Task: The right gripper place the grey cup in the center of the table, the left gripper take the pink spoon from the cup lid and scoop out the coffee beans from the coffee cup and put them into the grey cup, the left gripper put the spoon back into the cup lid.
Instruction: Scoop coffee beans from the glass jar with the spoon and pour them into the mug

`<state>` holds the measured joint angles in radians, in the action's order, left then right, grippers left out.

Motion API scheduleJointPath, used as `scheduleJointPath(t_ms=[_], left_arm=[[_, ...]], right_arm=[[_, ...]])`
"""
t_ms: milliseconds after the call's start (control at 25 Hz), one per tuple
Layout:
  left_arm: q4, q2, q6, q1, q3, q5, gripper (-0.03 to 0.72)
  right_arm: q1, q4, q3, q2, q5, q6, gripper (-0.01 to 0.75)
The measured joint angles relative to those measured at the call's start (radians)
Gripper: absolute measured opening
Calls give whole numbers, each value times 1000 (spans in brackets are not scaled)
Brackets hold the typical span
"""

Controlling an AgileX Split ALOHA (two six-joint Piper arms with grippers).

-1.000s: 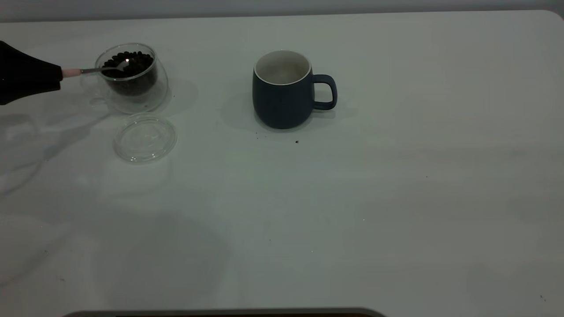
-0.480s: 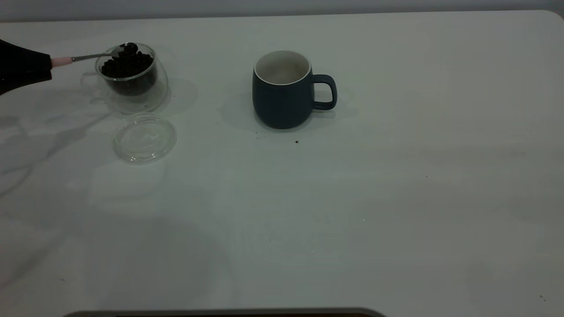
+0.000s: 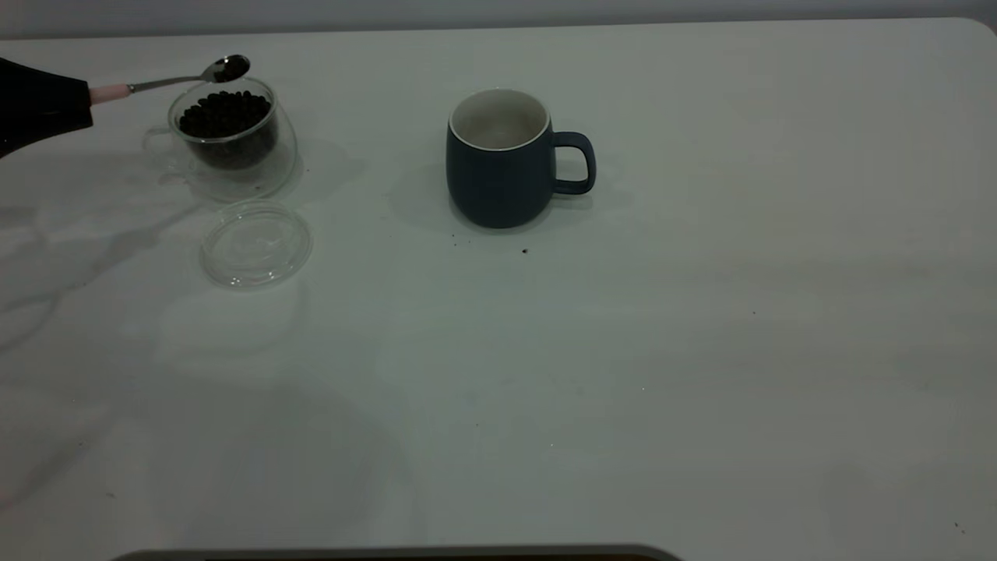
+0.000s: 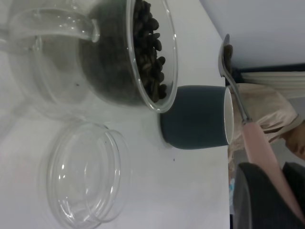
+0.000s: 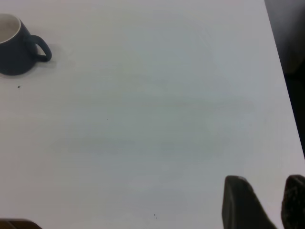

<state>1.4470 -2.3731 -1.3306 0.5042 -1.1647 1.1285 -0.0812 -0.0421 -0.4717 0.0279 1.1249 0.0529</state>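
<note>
Exterior view: the left gripper (image 3: 54,105) reaches in from the left edge, its jaws closed on the pink handle of the spoon (image 3: 175,79). The spoon bowl, carrying a few coffee beans (image 3: 227,71), hangs just above the far rim of the glass cup (image 3: 234,140), clear of it. That cup holds a dark heap of beans and stands at the far left of the tabletop (image 3: 623,351). Its clear lid (image 3: 256,243) lies flat just in front of it, apart from it. The grey cup (image 3: 502,160) stands upright near the middle of the tabletop, handle pointing toward the right arm's side, well apart from the glass cup. A few dark specks (image 3: 524,251) lie in front of it. Left wrist view: the spoon (image 4: 243,119) runs from the gripper (image 4: 271,200) out past the rim of the grey cup (image 4: 193,117), with beans in its bowl; the glass cup (image 4: 95,52) and the lid (image 4: 86,174) sit close by, the lid holding nothing. Right wrist view: the right gripper (image 5: 267,200) hovers over bare tabletop (image 5: 157,119) with its jaws parted and holding nothing, far from the grey cup (image 5: 14,45).
</note>
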Motion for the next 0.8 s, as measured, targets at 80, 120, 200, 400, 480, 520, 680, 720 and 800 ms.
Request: scheduleJointPath(t_ms=[80,120,200,400,480,520,680,720,800], left_arm=[[0,-1,4,0,0,1,123],[0,-1,11,0,0,1,123],[0,-1,17,-1,0,1,123],[-1,-1,51,-29,0,3,123],[-1,-1,53,-50,0,3,123],[-1,-1,53,-61,0,3,123],[11,-1,69,-123,0,3,123],[19,-1,72,-142,0,4,123],[42,-1,75,-178,0,4,123]], right_arm=[[0,0,0,0,0,0,243],[0,0,0,0,0,0,243],[0,0,0,0,0,0,243],[0,0,0,0,0,0,243],[0,0,0,0,0,0,243],[0,0,0,0,0,0,243],[0,0,0,0,0,0,243],[0,0,0,0,1,0,243],[0,0,0,0,1,0,241]])
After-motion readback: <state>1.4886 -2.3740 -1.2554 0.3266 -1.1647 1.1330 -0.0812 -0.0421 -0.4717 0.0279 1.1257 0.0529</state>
